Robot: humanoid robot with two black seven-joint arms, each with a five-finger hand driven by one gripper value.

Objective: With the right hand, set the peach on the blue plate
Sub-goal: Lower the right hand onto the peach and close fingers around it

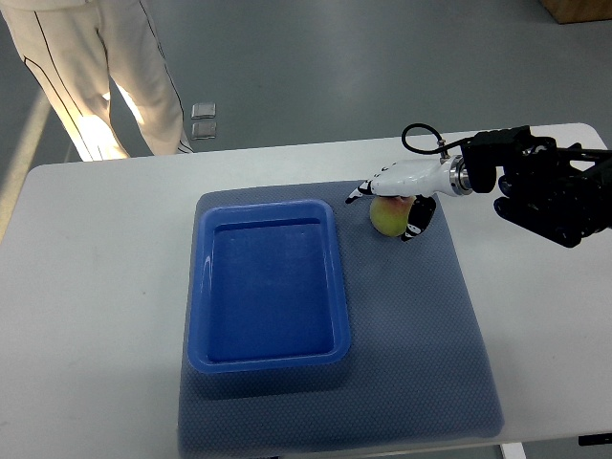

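A yellow-green peach (386,217) with a pink blush sits on the blue-grey mat, just right of the blue plate (268,359), a deep rectangular tray with nothing in it. My right hand (394,199) comes in from the right edge and is over the peach, white fingers with black tips curled around its top and right side. The peach looks to be resting on the mat or just above it; I cannot tell which. The left arm does not show.
The blue-grey mat (421,344) covers the middle of the white table (96,287). A person in light trousers (105,67) stands beyond the far left edge of the table. A brown box corner (579,10) shows at the top right.
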